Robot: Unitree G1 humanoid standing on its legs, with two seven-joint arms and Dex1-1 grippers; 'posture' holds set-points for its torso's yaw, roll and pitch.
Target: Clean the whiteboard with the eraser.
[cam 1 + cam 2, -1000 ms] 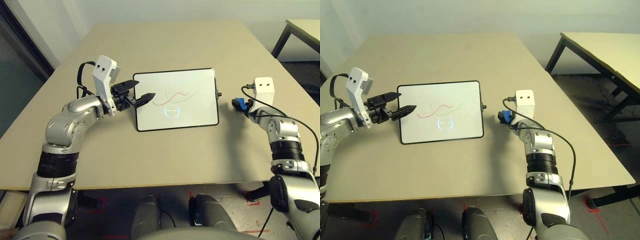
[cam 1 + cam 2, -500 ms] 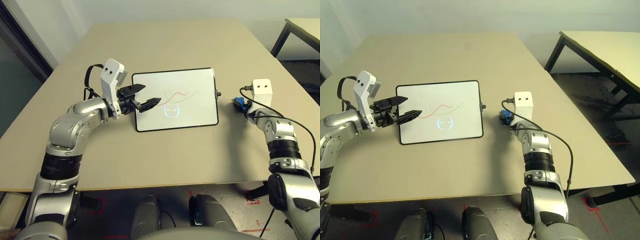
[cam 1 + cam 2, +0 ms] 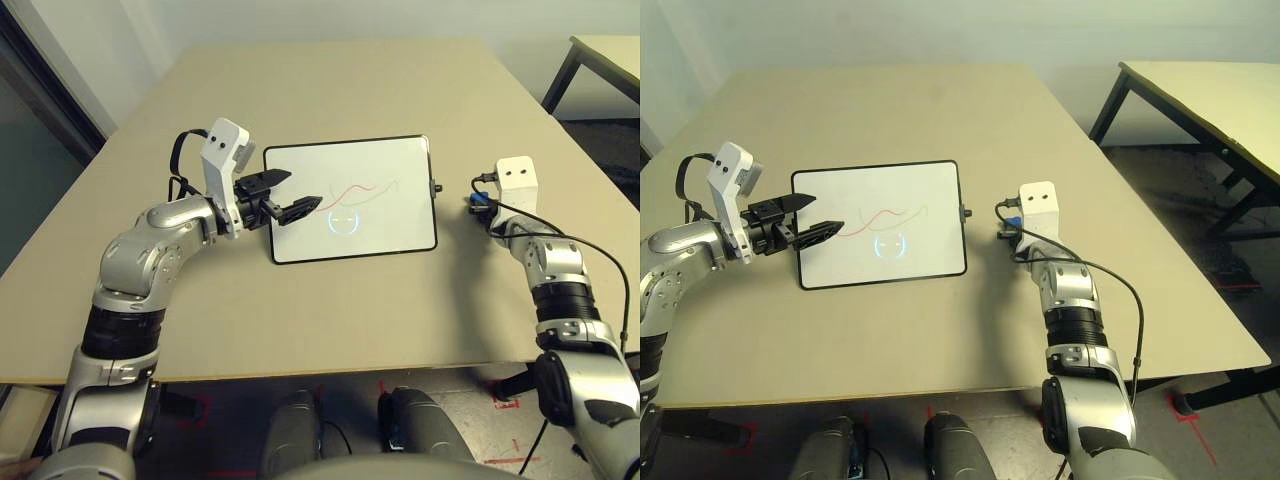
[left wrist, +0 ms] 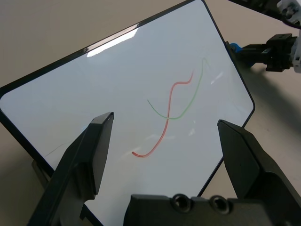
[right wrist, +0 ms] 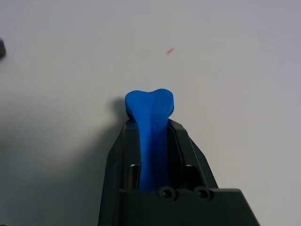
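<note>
Bright, even overhead light; glare on whiteboard (image 4: 113,42); soft shadows.

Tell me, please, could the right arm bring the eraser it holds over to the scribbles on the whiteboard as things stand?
Probably yes: the right gripper is shut on the eraser beside the whiteboard, with bare table between.

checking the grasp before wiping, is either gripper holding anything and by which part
The right gripper pinches the blue eraser along its sides, one end poking past the fingertips. The left gripper is open over the whiteboard, holding nothing.
</note>
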